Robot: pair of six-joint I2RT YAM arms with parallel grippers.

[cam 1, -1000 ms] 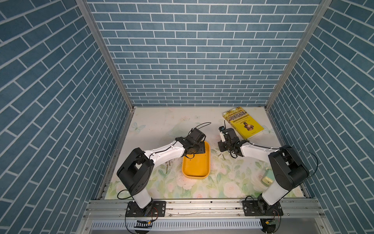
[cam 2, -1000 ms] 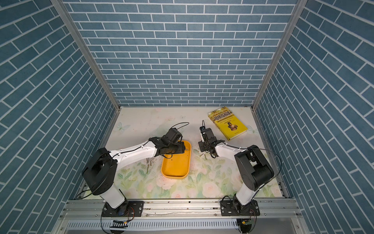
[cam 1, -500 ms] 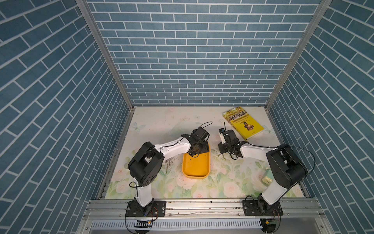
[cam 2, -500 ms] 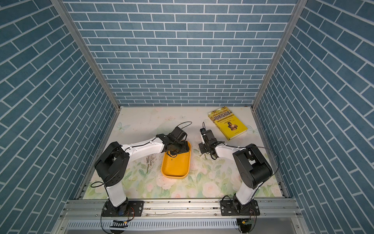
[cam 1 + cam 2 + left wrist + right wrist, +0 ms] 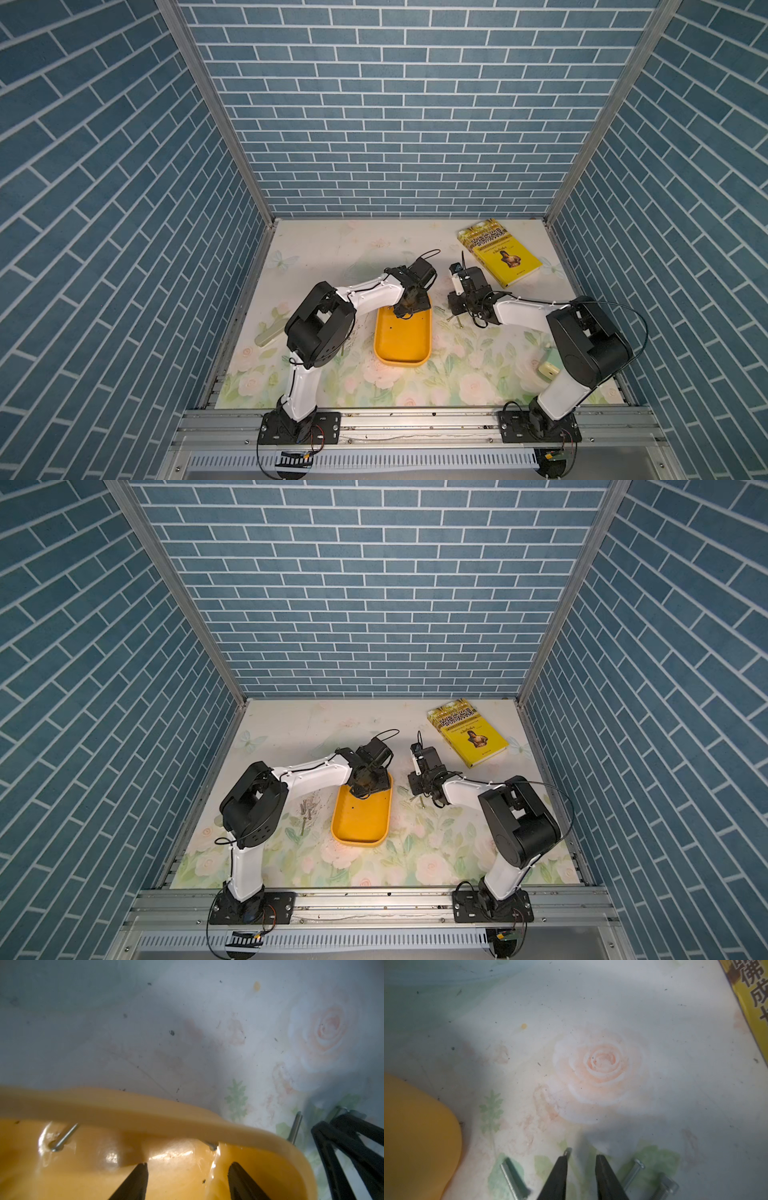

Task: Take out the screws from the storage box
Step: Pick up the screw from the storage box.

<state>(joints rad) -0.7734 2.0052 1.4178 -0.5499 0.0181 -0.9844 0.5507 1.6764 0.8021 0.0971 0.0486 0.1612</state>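
The storage box is a shallow orange-yellow tray in mid-table, seen in both top views. My left gripper is open inside its far end, above the tray floor. Two screws lie against the far wall, one to the side and one just ahead of a finger. My right gripper stands open over the table, right of the tray, nothing between its fingers. A screw tip peeks out behind one finger. More screws lie on both sides.
A yellow book lies at the back right. A small pale green block sits by the right arm's base. Several screws lie on the cloth left of the tray. Blue brick walls close in three sides.
My right gripper's jaws have parted from shut. The left arm's elbow has swung in towards the tray while its gripper stayed at the tray's far end.
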